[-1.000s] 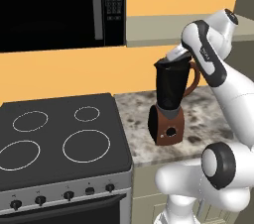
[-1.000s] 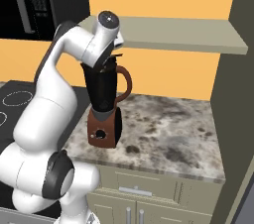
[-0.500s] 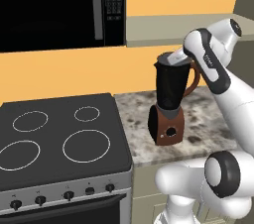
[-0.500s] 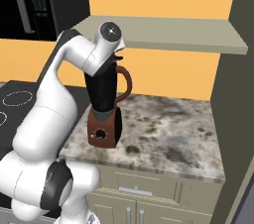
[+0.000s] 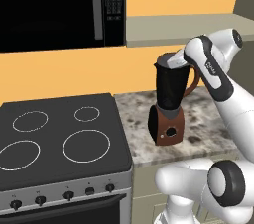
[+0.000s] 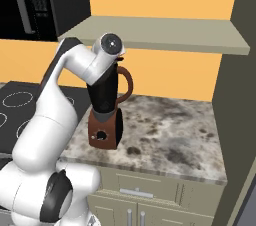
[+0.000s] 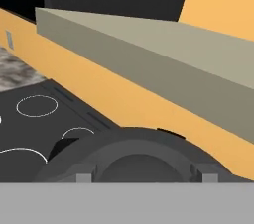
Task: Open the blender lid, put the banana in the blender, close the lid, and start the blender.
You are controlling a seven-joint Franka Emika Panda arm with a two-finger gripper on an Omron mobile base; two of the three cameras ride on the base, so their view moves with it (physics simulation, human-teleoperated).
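The blender (image 5: 171,94) stands on the marble counter, a dark tapered jar with a reddish-brown handle on a squat brown base with a black button (image 5: 170,132). In the right base view the blender (image 6: 104,102) is partly behind my hand. My gripper (image 5: 173,61) is at the jar's top. In the hand view the round dark grey blender lid (image 7: 134,153) lies between the two fingertips, and my gripper (image 7: 146,177) is open over it. The banana is out of view.
A black stove (image 5: 59,134) with white burner rings sits left of the blender, under a dark microwave (image 5: 54,5). A beige shelf (image 5: 188,22) runs just above the jar. Bare marble counter (image 6: 170,130) stretches right to a tall dark cabinet side (image 6: 235,120).
My wrist and forearm have shifted slightly down and to the right in the left base view, while the hand stays at the jar's top. The blender has not moved.
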